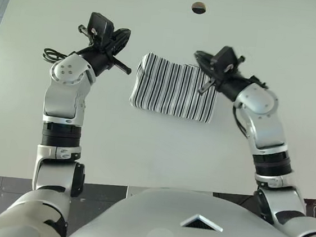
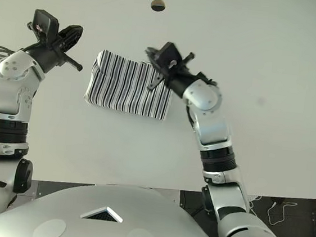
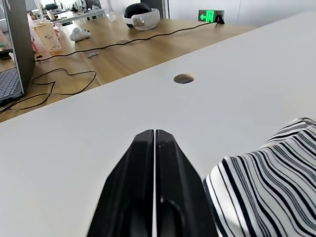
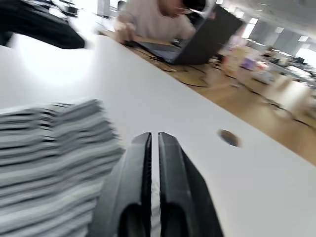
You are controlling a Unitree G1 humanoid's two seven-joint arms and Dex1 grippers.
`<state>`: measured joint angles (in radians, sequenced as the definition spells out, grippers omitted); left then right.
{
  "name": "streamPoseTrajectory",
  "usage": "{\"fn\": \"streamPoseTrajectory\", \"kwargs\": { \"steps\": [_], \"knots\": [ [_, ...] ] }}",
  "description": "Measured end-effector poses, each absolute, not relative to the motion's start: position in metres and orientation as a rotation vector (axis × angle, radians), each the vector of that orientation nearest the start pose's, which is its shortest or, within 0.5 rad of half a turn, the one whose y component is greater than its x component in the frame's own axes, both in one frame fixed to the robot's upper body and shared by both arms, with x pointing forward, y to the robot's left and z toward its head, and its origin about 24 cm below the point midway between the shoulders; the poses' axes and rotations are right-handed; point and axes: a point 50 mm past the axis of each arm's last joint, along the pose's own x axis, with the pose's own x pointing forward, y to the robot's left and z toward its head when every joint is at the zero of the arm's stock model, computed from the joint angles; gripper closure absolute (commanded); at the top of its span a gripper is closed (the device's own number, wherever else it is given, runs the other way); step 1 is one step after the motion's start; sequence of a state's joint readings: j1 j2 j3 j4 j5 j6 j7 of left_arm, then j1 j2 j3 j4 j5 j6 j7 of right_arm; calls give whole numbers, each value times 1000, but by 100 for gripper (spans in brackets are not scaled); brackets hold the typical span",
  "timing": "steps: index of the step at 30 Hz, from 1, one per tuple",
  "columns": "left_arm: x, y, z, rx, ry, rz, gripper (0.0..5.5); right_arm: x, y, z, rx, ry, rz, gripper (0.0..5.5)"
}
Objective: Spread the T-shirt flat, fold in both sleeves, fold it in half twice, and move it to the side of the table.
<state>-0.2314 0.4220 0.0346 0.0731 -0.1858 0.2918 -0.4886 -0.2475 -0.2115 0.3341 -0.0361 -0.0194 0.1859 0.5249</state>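
The T-shirt (image 1: 174,88) is black-and-white striped and lies folded into a compact rectangle in the middle of the white table (image 1: 143,151). Just off its left edge, a little above the table, my left gripper (image 1: 125,35) is shut and holds nothing. The left wrist view has its closed fingertips (image 3: 154,133) pointing past the striped cloth (image 3: 269,182). Over the shirt's far right corner my right gripper (image 1: 199,56) is also shut. The right wrist view has its fingers (image 4: 154,136) pressed together beside the stacked folds (image 4: 54,158).
A round cable hole (image 1: 198,8) sits in the table beyond the shirt. The table's near edge (image 1: 156,187) runs just in front of me. Wooden desks with a laptop, cables and a seated person (image 4: 158,19) stand past the far edge.
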Motion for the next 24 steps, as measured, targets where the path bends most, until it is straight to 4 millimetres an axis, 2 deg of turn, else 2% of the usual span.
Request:
{"fn": "streamPoseTrajectory", "kwargs": {
  "steps": [3,5,8,12,14,15,19,23,24],
  "knots": [
    [292,205,75,190,153,-418,540,261,-49,55,-281,101,946,536],
    [292,205,72,183,155,-410,540,254,-36,35,-261,194,984,536],
    [292,205,72,185,146,-404,540,253,-37,17,-251,287,968,536],
    [294,207,67,190,149,-363,540,263,-50,15,-235,316,873,536],
    [294,207,67,192,146,-351,540,273,-73,14,-218,323,748,536],
    [295,207,67,193,143,-349,540,280,-92,15,-207,326,657,536],
    [295,208,68,194,136,-343,540,295,-192,17,-163,339,212,536],
    [295,209,69,194,133,-339,540,293,-250,26,-93,289,-80,536],
    [295,209,69,194,132,-339,540,292,-259,28,-82,274,-130,536]
  ]
}}
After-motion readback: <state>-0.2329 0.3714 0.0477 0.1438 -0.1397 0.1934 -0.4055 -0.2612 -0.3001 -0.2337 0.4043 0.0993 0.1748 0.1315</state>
